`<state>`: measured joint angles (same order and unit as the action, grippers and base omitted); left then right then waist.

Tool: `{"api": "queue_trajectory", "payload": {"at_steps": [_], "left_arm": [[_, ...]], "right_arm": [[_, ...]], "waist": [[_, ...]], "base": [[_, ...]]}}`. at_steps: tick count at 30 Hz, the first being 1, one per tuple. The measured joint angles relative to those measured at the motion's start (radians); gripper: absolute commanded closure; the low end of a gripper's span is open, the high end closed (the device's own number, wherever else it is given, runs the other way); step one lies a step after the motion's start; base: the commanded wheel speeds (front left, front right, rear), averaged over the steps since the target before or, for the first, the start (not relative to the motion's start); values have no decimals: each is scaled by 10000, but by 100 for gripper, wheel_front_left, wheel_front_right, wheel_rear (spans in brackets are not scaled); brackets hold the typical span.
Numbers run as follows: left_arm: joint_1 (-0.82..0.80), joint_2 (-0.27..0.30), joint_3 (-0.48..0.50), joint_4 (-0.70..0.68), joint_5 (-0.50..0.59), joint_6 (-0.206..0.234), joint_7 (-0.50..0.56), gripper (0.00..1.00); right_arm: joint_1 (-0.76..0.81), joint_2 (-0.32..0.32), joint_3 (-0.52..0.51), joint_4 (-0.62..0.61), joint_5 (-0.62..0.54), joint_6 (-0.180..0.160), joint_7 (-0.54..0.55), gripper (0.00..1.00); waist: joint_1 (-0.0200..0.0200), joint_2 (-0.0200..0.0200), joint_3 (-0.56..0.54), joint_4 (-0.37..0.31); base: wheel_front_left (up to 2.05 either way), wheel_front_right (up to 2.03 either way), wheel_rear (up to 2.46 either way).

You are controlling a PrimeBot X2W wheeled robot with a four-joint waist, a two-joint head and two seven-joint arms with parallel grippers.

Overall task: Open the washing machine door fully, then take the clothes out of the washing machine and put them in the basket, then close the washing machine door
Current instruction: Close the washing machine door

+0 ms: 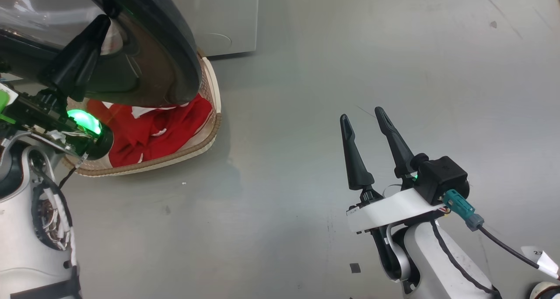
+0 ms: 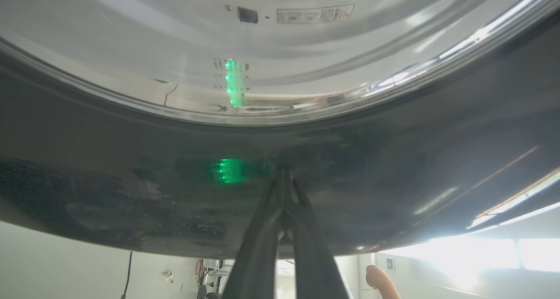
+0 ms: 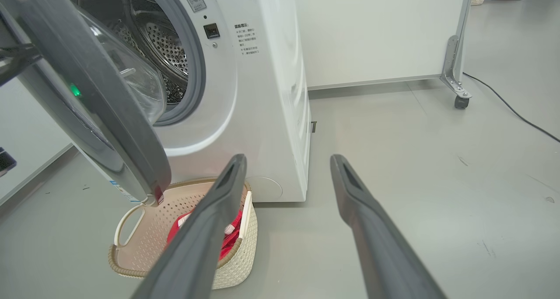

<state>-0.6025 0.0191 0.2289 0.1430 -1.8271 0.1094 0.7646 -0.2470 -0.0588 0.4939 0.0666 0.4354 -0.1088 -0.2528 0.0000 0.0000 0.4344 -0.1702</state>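
Red fabric marks the clothes (image 1: 166, 128): they lie bunched inside the basket (image 1: 211, 132), white trim showing in places. The basket stands on the grey floor (image 1: 350, 49) just in front of the washing machine (image 3: 267, 115), at the foot of its white front panel.

The washing machine door (image 3: 109, 115) is partly open. It stands swung out at an angle from the opening, with its lower edge hanging above the rear part of the basket. Behind it, the grey gasket (image 3: 194, 62) and the perforated steel drum (image 3: 164, 45) are exposed; no garment is visible in the part of the drum that shows.

Left gripper (image 2: 283, 176): fully closed, fingers pressed flat together and holding nothing. In the left wrist view the paired tips meet the glossy black rim of the door, below the clear glass bowl (a green indicator light reflects off the rim beside them). In the head view the same gripper reaches up against the door from below left.

Right gripper (image 1: 361, 114): jaws spread wide and empty. It hangs over bare floor, well apart from the basket and the door, fingers pointing toward the machine's corner in the right wrist view.
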Motion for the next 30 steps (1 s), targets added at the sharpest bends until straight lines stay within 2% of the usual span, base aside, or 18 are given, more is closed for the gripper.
{"api": "queue_trajectory", "payload": {"at_steps": [18, 30], "left_arm": [[-1146, 13, 328, 290, 734, 90, -1691, 100], [-1983, 128, 288, 1043, 1333, 100, -2518, 100]], "right_arm": [[-40, 21, 58, -380, 224, -88, 0, 0], [-40, 31, 10, -529, 234, -98, 0, 0]], "waist": [[0, 0, 589, -1243], [0, 0, 736, -1584]], "base": [[0, 0, 0], [0, 0, 0]]}}
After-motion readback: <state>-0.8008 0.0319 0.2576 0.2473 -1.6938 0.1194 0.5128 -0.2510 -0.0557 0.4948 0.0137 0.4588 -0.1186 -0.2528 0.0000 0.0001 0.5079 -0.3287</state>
